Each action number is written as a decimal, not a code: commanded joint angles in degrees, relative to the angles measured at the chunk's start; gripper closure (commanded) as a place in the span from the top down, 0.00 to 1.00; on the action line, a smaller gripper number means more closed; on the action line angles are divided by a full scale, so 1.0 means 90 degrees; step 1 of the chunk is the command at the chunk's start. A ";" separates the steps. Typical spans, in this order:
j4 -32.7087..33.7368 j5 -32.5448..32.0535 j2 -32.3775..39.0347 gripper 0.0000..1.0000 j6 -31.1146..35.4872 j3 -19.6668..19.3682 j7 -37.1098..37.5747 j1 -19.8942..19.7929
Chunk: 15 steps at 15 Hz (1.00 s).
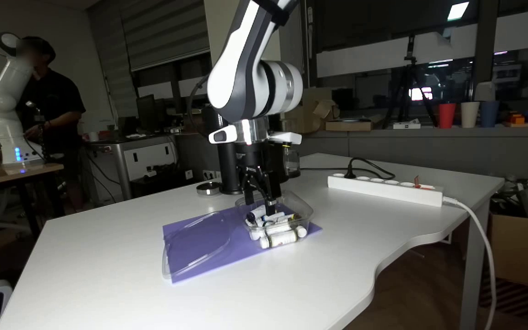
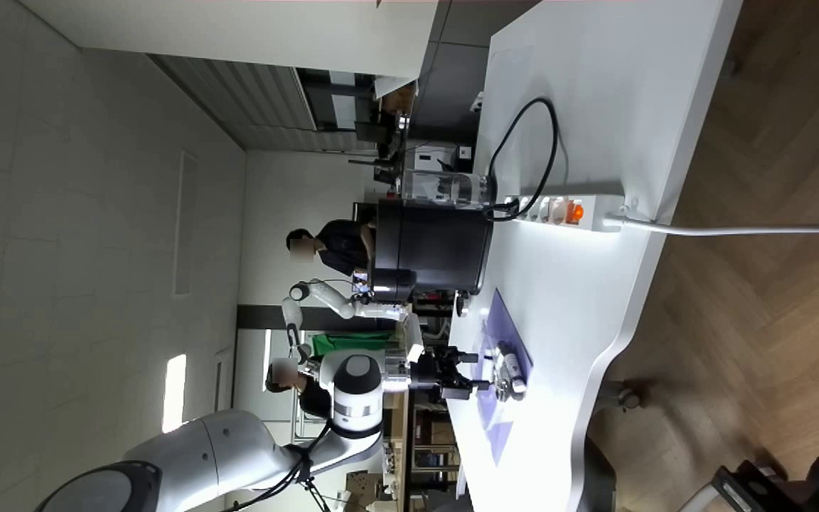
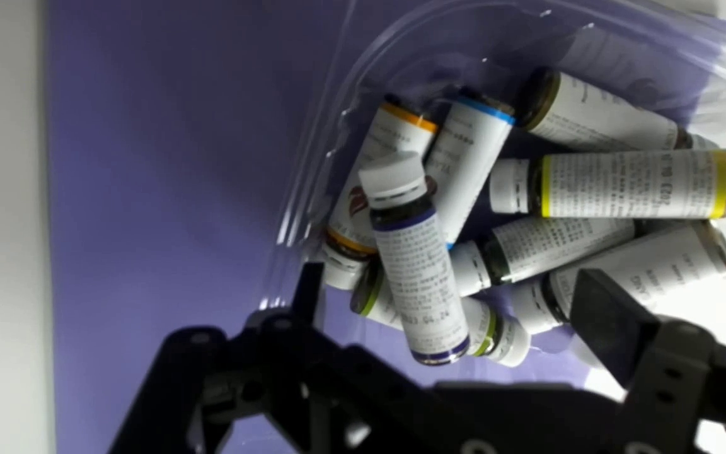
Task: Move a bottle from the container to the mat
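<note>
The bottles lie in a clear plastic container that stands on the purple mat (image 1: 236, 245). The container's rim (image 1: 309, 207) shows in an exterior view, its wall (image 3: 300, 189) in the wrist view. Several small white-labelled bottles lie in a heap inside. A bottle with purple bands (image 3: 423, 284) lies tilted on top, over a green-banded bottle (image 3: 486, 325). My gripper (image 1: 260, 207) points down over the heap; it also shows in an exterior view (image 2: 479, 371). In the wrist view my gripper (image 3: 454, 293) is open, its fingers wide apart on either side of the purple-banded bottle.
A clear lid (image 1: 197, 243) lies on the mat beside the container. A tall black bin (image 2: 434, 245) and a clear jar (image 2: 445, 188) stand behind. A white power strip (image 1: 385, 189) with cables lies on the table (image 1: 108, 261). A round tin (image 1: 209, 188) is near the bin.
</note>
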 commanded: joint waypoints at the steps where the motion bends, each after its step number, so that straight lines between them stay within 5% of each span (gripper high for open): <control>1: -0.0092 0.0052 0.0053 1.00 -0.0022 0.0073 -0.0009 0.0015; 5: -0.0251 -0.0068 0.0071 1.00 0.0291 0.0059 0.0011 0.0089; 6: -0.0254 -0.0085 0.0093 0.75 0.0381 0.0044 0.0023 0.0099; 7: -0.0243 -0.0112 0.0092 0.74 0.0380 0.0018 0.0047 0.0127; 15: -0.0257 -0.0215 -0.0002 0.20 0.0433 -0.0031 0.0088 0.0191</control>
